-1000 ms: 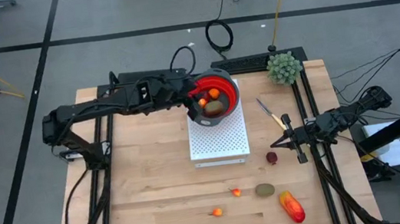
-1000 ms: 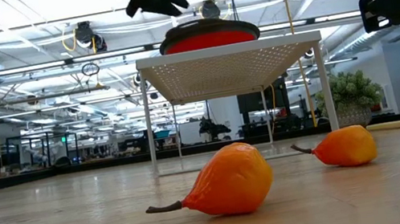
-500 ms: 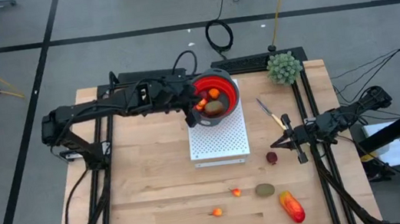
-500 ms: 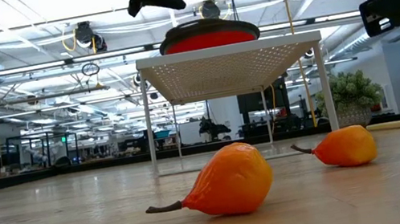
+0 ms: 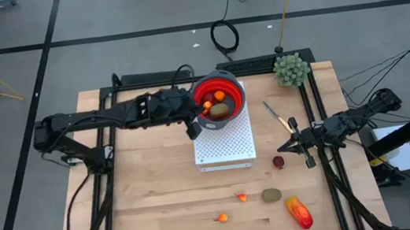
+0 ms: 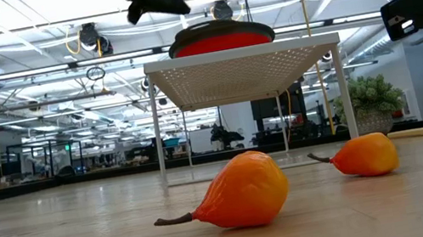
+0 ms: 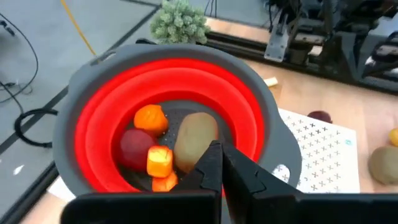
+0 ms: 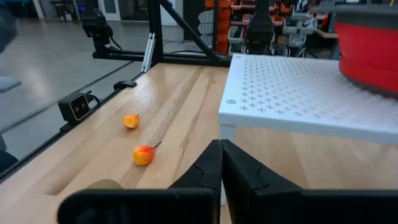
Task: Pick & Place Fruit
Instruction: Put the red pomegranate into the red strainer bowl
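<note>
Left gripper: the left gripper (image 5: 193,126) is hanging just beside the bowl's rim, on the side toward the desk's left edge, its fingers (image 7: 214,163) pressed together with nothing between them
Right gripper: the right gripper (image 5: 282,149) is waiting raised near the desk's right edge, fingers (image 8: 217,163) closed and empty, the tip above and just beside the dark-red ball
Bowl: the red bowl (image 5: 227,87) with a grey rim is sitting on the far end of the white perforated stand (image 5: 225,146), near the desk's far edge
Fruit in the bowl: a brown-green oval (image 7: 194,138), a dark-red ball (image 7: 134,146) and small orange pieces (image 7: 151,118) are lying together on its floor
Fruit on the desk: a dark-red ball (image 5: 279,162) is lying just off the stand's near right corner; a small orange piece (image 5: 241,197), another (image 5: 222,218), a brown-green oval (image 5: 271,195) and the red-orange oblong (image 5: 299,212) are lying along the near edge
Others: the green spiky plant (image 5: 291,69) is standing at the far right corner, the yellow-handled knife (image 5: 276,117) lying between it and the right gripper
</note>
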Controlling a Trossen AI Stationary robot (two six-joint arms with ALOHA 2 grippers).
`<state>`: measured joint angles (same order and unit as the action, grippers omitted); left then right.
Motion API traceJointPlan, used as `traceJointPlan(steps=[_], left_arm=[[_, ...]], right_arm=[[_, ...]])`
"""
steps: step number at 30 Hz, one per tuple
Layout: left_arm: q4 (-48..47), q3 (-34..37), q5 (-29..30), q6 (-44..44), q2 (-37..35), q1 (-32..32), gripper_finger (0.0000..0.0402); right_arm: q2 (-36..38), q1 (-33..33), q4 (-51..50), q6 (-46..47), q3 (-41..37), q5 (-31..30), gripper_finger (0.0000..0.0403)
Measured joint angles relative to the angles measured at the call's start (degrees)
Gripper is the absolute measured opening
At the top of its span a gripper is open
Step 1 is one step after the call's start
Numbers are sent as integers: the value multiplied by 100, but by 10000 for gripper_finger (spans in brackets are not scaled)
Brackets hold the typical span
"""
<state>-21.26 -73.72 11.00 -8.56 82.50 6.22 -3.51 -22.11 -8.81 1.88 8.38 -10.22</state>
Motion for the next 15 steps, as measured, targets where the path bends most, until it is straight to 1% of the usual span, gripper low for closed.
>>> traceJointPlan(steps=[6,9,11,15], left_arm=[[996,1338,13,-96,-847,-233,9],[1371,1989,37,-107,-1299,-396,3],[1696,2377,214,-200,-1575,-530,3],[1987,3096,663,-237,-2134,-820,5]], right_arm=[[-7,-1,7,220,0,0,0],[-31,-2,37,217,0,-9,0],[-61,-2,52,226,0,-13,0],[-159,-1,66,448,0,-34,0]])
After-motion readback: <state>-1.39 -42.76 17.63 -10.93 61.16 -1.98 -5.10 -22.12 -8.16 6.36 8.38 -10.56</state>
